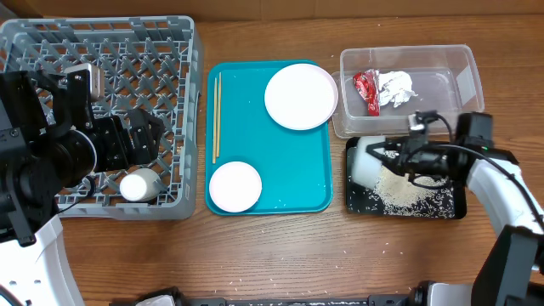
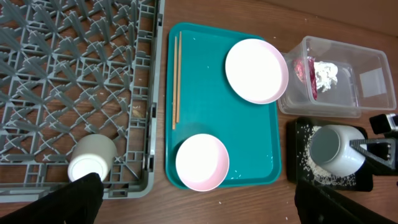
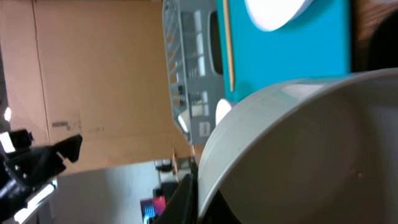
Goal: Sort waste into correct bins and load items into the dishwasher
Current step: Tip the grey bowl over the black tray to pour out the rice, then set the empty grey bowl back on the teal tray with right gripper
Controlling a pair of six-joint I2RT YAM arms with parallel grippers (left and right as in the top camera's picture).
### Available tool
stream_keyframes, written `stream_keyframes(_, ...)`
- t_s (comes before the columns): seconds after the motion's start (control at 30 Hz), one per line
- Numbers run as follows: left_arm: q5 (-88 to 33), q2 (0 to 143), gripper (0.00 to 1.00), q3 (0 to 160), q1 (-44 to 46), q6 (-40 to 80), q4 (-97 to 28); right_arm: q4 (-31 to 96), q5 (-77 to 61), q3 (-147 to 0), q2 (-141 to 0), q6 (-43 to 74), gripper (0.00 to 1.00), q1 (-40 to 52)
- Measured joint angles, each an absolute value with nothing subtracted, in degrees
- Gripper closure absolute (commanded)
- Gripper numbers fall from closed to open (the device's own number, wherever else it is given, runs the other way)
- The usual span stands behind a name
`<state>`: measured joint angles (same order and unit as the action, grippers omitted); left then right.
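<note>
Over the black tray (image 1: 446, 206), our right tool (image 1: 398, 155) grips the tipped bowl (image 1: 367, 161); above the rack (image 1: 102, 51) we see our left tool (image 1: 146, 140) spread wide, empty

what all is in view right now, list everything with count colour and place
dish rack: 1, grey, table left
cup: 1, white, inside the rack, near edge
teal tray: 1, teal, centre
chopsticks: 2, wooden, tray's left edge
plate: 1, white, tray's far right corner
small bowl: 1, pale pink, tray's near left
tub: 1, clear, far right
wrapper: 1, red, in tub
tissue: 1, white, in tub
black tray: 1, black, in front of tub
rice grains: loose heap, whitish, on black tray
bowl: 1, white, tipped over black tray
left gripper: open, above rack
right gripper: shut on bowl
</note>
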<state>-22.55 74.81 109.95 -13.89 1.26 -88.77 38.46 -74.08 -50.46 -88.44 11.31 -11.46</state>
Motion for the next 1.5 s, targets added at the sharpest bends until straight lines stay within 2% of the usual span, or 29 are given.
stream_keyframes(0.17, -22.52, 74.81, 0.0, 109.95, -13.89, 1.26, -88.75, 38.52, -66.19, -57.52, -83.48, 12.69, 0.96, 1.32)
stream_keyframes(0.43, -22.55, 74.81, 0.0, 109.95, -13.89, 1.26, -88.77, 39.05, -24.45, -64.51, -81.87, 14.96, 0.96, 36.07)
stream_keyframes(0.53, -22.55, 74.81, 0.0, 109.95, -13.89, 1.26, -88.75, 38.15, -11.14, -64.49, -86.37, 15.44, 0.96, 42.68)
stream_keyframes(0.67, -22.52, 74.81, 0.0, 109.95, -13.89, 1.26, -88.75, 35.27, 0.1, -64.45, -93.01, 15.86, 0.96, 44.73)
stream_keyframes(0.73, -22.52, 74.81, 0.0, 109.95, -13.89, 1.26, -88.75, 34.02, 2.59, -64.4, -95.31, 15.9, 0.78, 44.6)
stream_keyframes(0.77, -22.55, 74.81, 0.0, 109.95, -13.89, 1.26, -88.75, 33.78, 3.03, -64.38, -95.81, 15.81, 0.58, 44.58)
stream_keyframes(0.83, -22.52, 74.81, 0.0, 109.95, -13.89, 1.26, -88.75, 33.15, 3.46, -64.38, -96.23, 16.23, 0.33, 44.6)
stream_keyframes(0.87, -22.52, 74.81, 0.0, 109.95, -13.89, 1.26, -88.75, 33.04, 3.64, -64.38, -96.23, 16.08, 0.27, 44.62)
stream_keyframes(1.07, -22.55, 74.81, 0.0, 109.95, -13.89, 1.26, -88.75, 40.51, 3.6, -67.26, -95.94, 16.27, 0.2, 44.62)
stream_keyframes(1.27, -22.55, 74.81, 0.0, 109.95, -13.89, 1.26, -88.77, 51.62, 1.23, -78.63, -93.58, 16.29, 0.2, 44.62)
stream_keyframes(1.5, -22.55, 74.81, 0.0, 109.95, -13.89, 1.26, -88.75, 54.76, -4.1, -85.1, -91.66, 16.34, 0.19, 44.62)
